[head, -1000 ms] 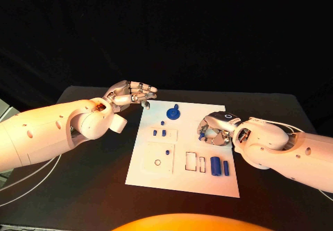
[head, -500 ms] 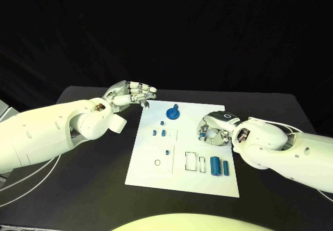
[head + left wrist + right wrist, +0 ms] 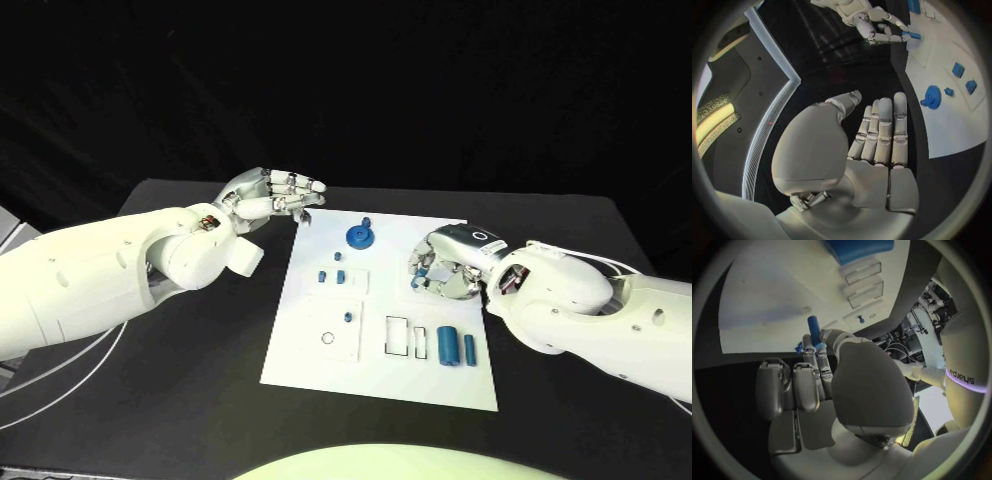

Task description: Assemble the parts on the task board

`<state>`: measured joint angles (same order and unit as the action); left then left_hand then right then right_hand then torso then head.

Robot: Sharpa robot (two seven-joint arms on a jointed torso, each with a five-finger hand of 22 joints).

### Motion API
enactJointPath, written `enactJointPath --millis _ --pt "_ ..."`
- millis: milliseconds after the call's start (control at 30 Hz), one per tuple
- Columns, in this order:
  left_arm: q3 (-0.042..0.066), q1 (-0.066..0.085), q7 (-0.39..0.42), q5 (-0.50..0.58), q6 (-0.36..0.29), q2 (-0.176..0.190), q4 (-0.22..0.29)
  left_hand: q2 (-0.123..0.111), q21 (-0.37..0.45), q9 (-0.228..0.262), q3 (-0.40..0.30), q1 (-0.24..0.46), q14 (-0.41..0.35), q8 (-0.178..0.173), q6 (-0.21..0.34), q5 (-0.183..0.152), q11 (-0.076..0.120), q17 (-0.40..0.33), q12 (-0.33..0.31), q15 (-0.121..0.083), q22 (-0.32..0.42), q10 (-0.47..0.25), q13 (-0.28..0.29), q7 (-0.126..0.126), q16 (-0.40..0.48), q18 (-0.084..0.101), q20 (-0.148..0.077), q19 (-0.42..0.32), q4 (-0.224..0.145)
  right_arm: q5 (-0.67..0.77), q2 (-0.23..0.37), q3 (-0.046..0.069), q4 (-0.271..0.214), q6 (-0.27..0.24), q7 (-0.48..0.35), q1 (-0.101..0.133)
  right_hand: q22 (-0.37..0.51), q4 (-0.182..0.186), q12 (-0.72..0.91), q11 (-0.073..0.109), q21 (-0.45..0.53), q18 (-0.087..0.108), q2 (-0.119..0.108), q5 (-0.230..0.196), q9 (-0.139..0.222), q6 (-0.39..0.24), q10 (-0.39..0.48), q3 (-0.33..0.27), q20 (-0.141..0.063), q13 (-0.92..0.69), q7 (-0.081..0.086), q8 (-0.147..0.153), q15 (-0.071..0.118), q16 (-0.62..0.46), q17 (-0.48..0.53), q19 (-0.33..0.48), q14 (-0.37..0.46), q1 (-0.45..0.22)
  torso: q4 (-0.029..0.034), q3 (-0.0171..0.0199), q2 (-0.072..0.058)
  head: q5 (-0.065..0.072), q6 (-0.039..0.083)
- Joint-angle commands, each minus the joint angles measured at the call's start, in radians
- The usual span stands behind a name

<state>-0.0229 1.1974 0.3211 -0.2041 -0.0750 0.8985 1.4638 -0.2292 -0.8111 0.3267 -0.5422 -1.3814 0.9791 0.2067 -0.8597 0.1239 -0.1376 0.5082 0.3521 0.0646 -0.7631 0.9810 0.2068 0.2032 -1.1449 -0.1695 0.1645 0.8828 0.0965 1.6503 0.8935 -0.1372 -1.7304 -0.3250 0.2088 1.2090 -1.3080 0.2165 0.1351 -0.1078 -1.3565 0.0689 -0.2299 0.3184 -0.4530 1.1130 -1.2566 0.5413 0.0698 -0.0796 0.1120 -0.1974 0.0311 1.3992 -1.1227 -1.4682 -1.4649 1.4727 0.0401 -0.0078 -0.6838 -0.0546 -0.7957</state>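
The white task board (image 3: 378, 340) lies mid-table. My right hand (image 3: 447, 264) hovers over the board's right edge and pinches a small blue peg (image 3: 814, 330) between thumb and fingers; the peg's end (image 3: 420, 276) pokes out toward the board. My left hand (image 3: 271, 195) hangs beyond the board's far left corner, fingers loosely bent, holding nothing. A blue gear (image 3: 359, 236) and a tiny blue piece (image 3: 366, 220) lie near the far edge. Small blue blocks (image 3: 332, 275) sit left of the middle. Two blue cylinders (image 3: 457, 346) lie near the right edge.
Rectangular slots (image 3: 405, 337) are cut in the board beside the cylinders, and a small round hole (image 3: 327, 337) lies to their left. Black table (image 3: 173, 400) surrounds the board on all sides.
My right hand has risen slightly, carrying the blue peg with it. The left hand has not moved.
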Motion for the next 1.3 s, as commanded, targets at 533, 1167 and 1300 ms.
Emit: enactJointPath --millis 533,1167,1300 --pt "0.001 -0.005 0.007 0.009 0.016 -0.019 -0.006 0.005 0.005 -0.001 0.003 -0.007 -0.001 -0.004 0.003 0.001 -0.001 -0.002 0.005 0.004 0.002 -0.005 0.001 0.002 0.006 -0.014 0.001 0.01 0.004 -0.004 -0.125 0.004 -0.119 -0.079 -0.041 -0.001 -0.063 -0.066 -0.012 0.067 -0.008 -0.017 0.011 0.001 -0.01 0.002 -0.081 0.073 -0.005 -0.02 0.003 -0.011 0.006 0.006 0.001 -0.016 -0.024 0.005 -0.0002 -0.0002 0.0 -0.026 0.004" --pt "0.001 -0.006 0.007 0.01 0.018 -0.026 -0.004 0.006 0.006 -0.002 0.003 -0.009 -0.001 -0.004 0.004 0.001 -0.001 -0.002 0.006 0.004 0.002 -0.006 0.001 0.001 0.006 -0.014 0.001 0.011 0.004 0.044 -0.264 -0.01 -0.012 -0.069 -0.078 -0.116 -0.059 -0.071 -0.015 0.066 -0.003 -0.015 0.01 0.001 -0.012 0.001 -0.081 0.077 -0.005 -0.02 0.004 -0.012 0.006 0.004 0.005 -0.013 -0.023 0.003 0.0003 -0.0002 -0.002 -0.061 -0.013" --pt "0.001 -0.006 0.007 0.01 0.019 -0.026 -0.005 0.006 0.006 -0.002 0.003 -0.009 -0.001 -0.004 0.004 0.001 -0.001 -0.002 0.006 0.004 0.002 -0.006 0.001 0.001 0.006 -0.014 0.001 0.011 0.004 0.05 -0.271 -0.012 0.002 -0.062 -0.079 -0.125 -0.059 -0.071 -0.015 0.066 -0.003 -0.015 0.01 0.001 -0.012 0.001 -0.081 0.077 -0.005 -0.02 0.004 -0.012 0.006 0.004 0.005 -0.013 -0.023 0.003 0.0002 -0.0002 -0.002 -0.065 -0.019"
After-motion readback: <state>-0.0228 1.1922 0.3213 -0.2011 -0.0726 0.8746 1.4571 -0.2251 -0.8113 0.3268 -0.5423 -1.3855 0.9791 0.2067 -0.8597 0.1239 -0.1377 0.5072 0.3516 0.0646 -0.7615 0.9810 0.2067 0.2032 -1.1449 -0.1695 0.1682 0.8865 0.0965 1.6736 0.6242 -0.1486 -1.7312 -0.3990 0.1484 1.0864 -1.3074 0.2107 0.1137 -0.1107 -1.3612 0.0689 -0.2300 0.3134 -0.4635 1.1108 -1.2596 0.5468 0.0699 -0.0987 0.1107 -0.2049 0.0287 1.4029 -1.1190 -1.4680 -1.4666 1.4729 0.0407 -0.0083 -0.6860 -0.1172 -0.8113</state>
